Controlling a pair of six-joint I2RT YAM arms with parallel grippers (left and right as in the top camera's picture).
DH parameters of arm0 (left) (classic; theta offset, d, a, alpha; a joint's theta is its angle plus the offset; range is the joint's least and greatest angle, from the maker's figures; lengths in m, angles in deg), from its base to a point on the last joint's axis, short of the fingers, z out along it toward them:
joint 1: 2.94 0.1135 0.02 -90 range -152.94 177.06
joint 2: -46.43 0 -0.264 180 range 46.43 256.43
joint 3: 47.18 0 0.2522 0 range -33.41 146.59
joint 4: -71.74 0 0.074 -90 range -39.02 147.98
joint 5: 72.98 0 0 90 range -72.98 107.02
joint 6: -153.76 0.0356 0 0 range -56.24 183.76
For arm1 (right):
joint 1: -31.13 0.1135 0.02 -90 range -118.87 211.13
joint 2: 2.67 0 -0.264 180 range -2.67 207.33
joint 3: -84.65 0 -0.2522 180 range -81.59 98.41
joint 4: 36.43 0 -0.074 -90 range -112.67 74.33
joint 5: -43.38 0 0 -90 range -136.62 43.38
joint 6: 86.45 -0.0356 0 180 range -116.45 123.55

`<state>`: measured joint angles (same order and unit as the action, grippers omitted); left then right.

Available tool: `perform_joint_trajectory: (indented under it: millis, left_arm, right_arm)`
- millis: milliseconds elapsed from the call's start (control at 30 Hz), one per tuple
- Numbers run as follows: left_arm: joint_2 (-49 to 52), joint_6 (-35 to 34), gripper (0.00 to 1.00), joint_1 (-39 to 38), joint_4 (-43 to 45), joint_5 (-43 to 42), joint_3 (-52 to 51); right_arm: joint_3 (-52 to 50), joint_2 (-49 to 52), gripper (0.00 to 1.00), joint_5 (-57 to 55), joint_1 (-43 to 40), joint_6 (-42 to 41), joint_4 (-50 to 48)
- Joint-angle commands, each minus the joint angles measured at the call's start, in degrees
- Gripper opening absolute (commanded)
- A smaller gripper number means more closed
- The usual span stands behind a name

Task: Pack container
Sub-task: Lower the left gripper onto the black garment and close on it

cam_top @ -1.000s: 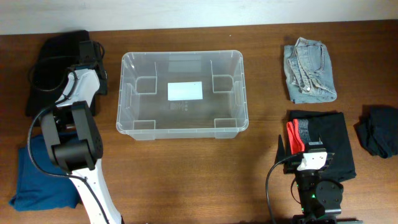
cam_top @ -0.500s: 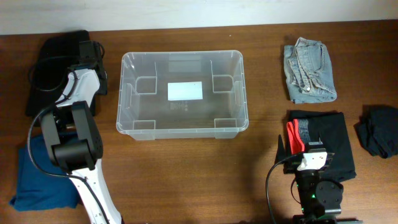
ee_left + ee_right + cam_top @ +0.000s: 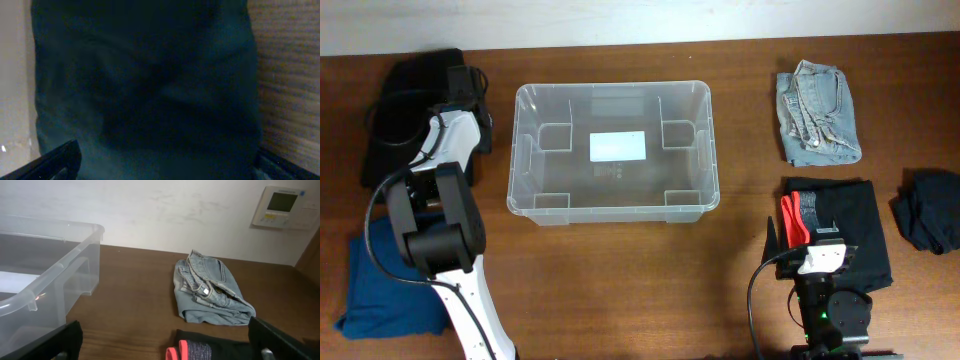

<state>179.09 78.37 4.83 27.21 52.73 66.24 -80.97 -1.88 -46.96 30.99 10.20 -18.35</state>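
The container [image 3: 613,153] is a large clear bin with a white label on its bottom, standing mid-table; its near corner shows in the right wrist view [image 3: 45,265]. My left gripper [image 3: 467,84] is at the far left over a black garment [image 3: 410,110]. In the left wrist view dark cloth [image 3: 150,85] fills the frame, and the left gripper [image 3: 167,167] is open just above it, holding nothing. My right gripper [image 3: 815,240] is open and empty over a folded black garment with a red-edged piece [image 3: 845,225]. Its fingers [image 3: 55,342] stand wide apart.
Folded light-blue jeans [image 3: 817,113] lie at the back right, also in the right wrist view [image 3: 210,292]. A dark crumpled garment [image 3: 930,210] lies at the far right. A blue garment [image 3: 380,285] lies at the front left. A wall panel [image 3: 282,207] hangs behind the table.
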Motion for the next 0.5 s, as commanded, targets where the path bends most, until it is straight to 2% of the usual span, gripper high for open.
perform_joint_trajectory:
  millis: [0, 100, 467]
  left_arm:
    - [1.86, 2.69, 0.99, 0.15, 1.77, 4.15, 0.26]
    - [2.27, 3.58, 0.99, 0.15, 3.61, 7.69, 0.26]
    - [3.32, 5.29, 0.99, 0.15, 4.44, 7.69, 0.24]
  right_arm:
    - [-0.31, -0.59, 0.98, -0.31, -0.35, 0.2, 0.33]
    - [-0.31, -0.59, 0.98, -0.31, -0.35, 0.2, 0.33]
    - [-0.31, -0.59, 0.98, -0.31, -0.35, 0.2, 0.31]
